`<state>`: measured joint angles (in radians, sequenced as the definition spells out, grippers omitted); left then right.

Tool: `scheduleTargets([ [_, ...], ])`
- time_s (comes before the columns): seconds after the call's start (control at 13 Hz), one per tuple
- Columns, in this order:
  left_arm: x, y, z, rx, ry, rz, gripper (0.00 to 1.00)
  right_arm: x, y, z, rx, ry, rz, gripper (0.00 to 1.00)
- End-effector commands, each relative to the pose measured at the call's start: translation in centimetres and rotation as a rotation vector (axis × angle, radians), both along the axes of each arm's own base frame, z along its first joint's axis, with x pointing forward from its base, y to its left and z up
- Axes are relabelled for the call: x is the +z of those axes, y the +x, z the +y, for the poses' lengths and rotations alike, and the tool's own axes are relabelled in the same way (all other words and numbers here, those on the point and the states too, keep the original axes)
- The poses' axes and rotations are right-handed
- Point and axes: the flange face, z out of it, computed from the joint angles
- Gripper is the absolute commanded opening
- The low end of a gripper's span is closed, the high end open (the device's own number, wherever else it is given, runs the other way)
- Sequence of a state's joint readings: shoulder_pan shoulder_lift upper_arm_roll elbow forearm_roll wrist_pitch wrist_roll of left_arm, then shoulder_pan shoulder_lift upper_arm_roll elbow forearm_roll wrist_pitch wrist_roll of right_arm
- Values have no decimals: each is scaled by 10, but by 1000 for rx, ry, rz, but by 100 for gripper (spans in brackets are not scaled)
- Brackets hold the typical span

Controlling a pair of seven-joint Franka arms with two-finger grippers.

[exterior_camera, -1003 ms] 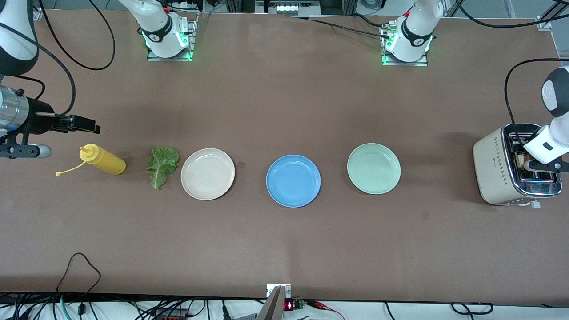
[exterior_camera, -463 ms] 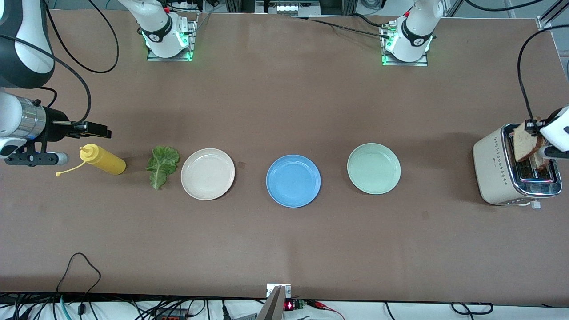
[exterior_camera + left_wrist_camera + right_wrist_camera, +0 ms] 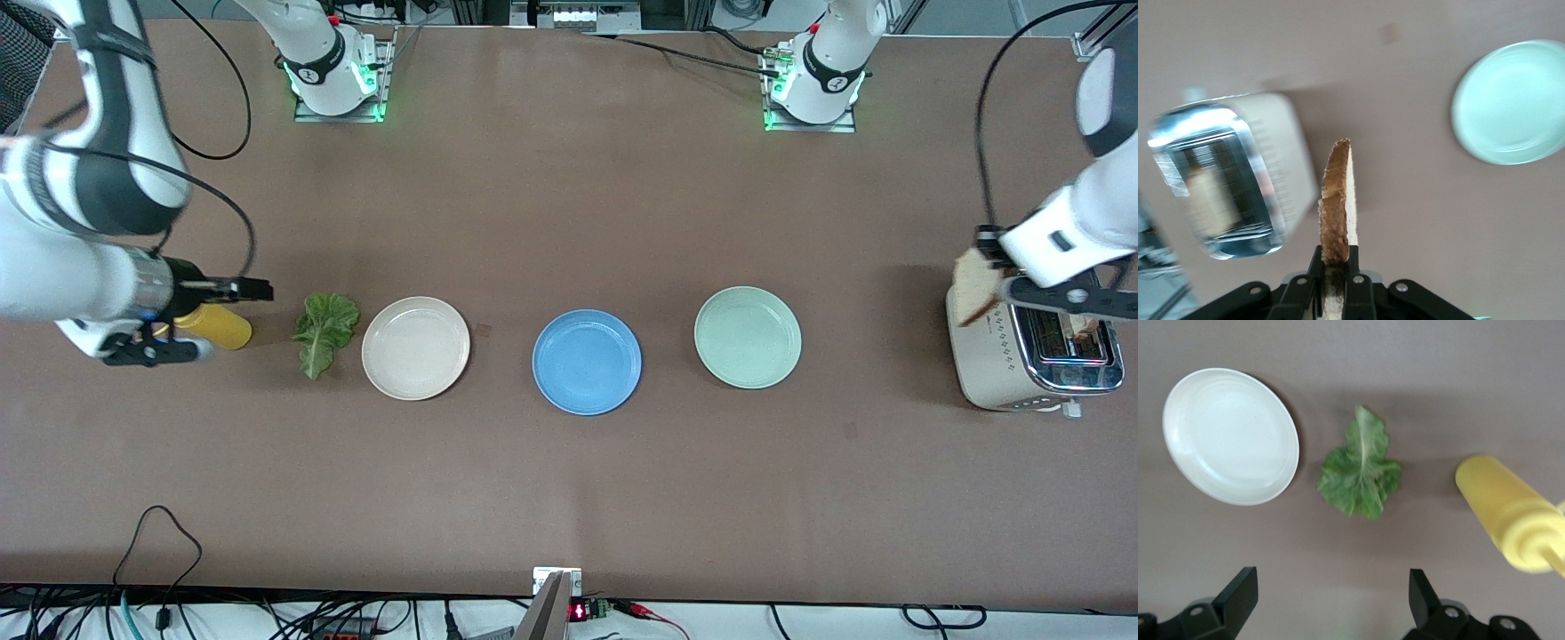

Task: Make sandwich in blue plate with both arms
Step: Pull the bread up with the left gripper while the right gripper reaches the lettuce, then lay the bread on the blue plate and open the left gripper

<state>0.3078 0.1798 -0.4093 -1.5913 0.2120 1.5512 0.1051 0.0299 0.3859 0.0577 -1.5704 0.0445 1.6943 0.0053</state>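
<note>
The left tool (image 3: pixel 1336 293) pinches a toast slice (image 3: pixel 1337 200) over the toaster (image 3: pixel 1031 351). The right tool (image 3: pixel 1331 597) hangs wide open and empty over the lettuce leaf (image 3: pixel 1360 467), beside the mustard bottle (image 3: pixel 1508 513). The blue plate (image 3: pixel 587 362) sits bare mid-tabletop, well apart from both tools.

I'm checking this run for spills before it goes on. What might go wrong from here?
The left claw pinches the bread slice only at one edge, above the toaster; it may slip or tear on the way to the blue plate. The right claw, open over the lettuce leaf, has the yellow bottle close beside it and might knock it while descending.
</note>
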Motion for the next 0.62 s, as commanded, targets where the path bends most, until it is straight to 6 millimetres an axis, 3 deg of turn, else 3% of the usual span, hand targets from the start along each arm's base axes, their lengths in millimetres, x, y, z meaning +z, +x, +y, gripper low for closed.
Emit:
scheduleTargets([
  [0.0,-31,15,-59,4,-96,17,1,-36,-3,15,11,-47,-51,100],
  [0.23,-75,10,-155,-58,-93,66,1,-83,-13,14,-1,-41,-124,100],
  [0.39,-91,26,-203,-112,-162,5,1,-109,-23,14,-24,-43,-155,100],
  [0.54,-114,34,-265,-139,-276,-17,1,-138,-26,16,-65,-47,-166,100],
])
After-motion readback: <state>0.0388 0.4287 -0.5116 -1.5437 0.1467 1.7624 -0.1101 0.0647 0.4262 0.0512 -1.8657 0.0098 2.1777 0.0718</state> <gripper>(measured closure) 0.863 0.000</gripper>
